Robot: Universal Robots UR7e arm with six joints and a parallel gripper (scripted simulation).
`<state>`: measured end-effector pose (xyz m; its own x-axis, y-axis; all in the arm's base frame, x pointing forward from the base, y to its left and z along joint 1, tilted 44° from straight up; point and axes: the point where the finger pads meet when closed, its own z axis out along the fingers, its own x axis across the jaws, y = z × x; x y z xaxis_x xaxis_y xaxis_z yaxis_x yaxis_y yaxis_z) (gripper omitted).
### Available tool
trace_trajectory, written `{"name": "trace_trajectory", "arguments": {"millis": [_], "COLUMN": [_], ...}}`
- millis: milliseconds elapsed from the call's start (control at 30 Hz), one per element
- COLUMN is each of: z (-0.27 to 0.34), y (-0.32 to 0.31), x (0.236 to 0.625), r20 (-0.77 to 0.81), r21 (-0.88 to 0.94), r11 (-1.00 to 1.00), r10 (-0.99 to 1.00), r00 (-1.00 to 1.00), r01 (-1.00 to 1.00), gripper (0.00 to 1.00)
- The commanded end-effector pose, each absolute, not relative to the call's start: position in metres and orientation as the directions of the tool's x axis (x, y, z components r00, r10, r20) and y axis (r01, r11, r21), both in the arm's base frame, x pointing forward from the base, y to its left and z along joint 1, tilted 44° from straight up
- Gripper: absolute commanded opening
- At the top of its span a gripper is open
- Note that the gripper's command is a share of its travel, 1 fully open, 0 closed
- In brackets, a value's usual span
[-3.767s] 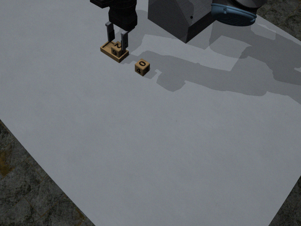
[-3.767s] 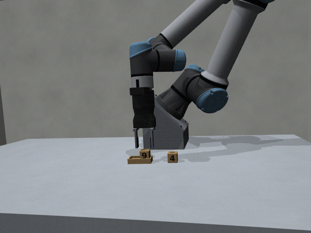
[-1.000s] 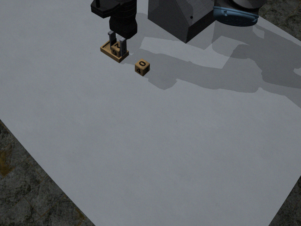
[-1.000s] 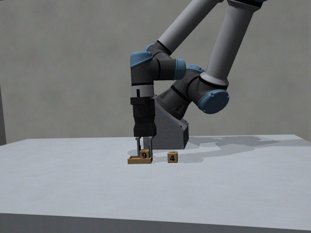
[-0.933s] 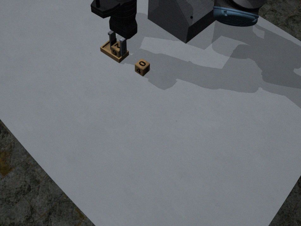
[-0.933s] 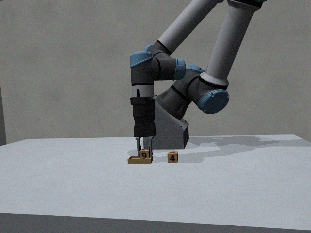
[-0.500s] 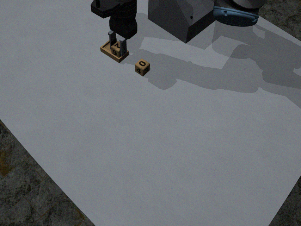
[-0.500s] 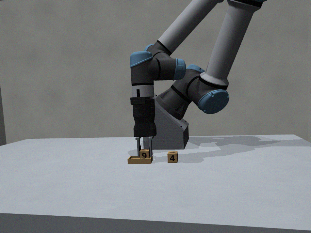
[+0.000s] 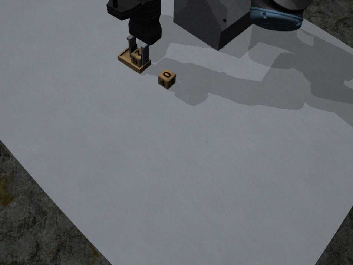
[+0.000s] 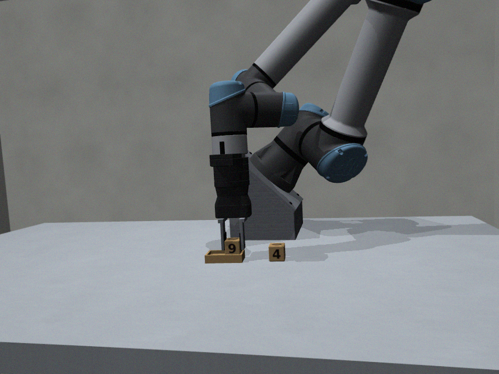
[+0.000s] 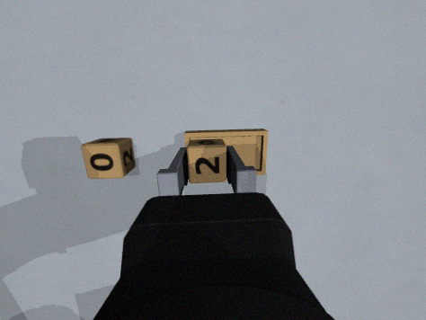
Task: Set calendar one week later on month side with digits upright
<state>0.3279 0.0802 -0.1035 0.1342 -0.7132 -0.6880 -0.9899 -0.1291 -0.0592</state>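
The claw (image 9: 138,58) (image 10: 232,245) (image 11: 207,157) points down over the desk (image 9: 171,171) (image 10: 241,314) (image 11: 337,67), its two fingers drawn in to the width of a numbered wooden cube (image 9: 135,58) (image 10: 231,246) (image 11: 207,166) and gripping it on opposite sides. This cube stands upright in one end of the shallow wooden tray (image 9: 128,62) (image 10: 223,259) (image 11: 264,153), the end toward the other cube, with a 2 on top and an upright 9 facing the desk's near edge in the exterior view. The front wall hides its foot, so whether it touches the tray's floor cannot be told. The tray lies flat, its long side roughly along that near edge but well back from it, and its other end holds no cube. Just beyond the gripped cube's end, apart from the tray, the second numbered cube (image 9: 167,78) (image 10: 277,252) (image 11: 103,159) sits flat on the desk, with 0 on top, an upright 4 toward the near edge and a 2 on the face toward the tray. Farther out, toward the desk's far edge, the arm rises from a grey wedge-shaped pedestal (image 9: 205,31) (image 10: 270,219). Behind that edge is a plain wall (image 10: 100,100); stone floor (image 9: 28,222) shows past the desk's corners from above.
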Motion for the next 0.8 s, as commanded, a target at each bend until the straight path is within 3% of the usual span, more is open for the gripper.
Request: {"name": "trace_trajectory", "arguments": {"millis": [0, 767], "z": [-0.096, -0.035], "y": [0.070, 0.012], "x": [0.331, 0.334], "r20": [-0.684, -0.684], "r21": [-0.063, -0.063], "r11": [-0.127, -0.127], "r10": [-0.717, -0.717], "r00": [0.136, 0.135], "r01": [-0.990, -0.990], "gripper": [0.60, 0.60]}}
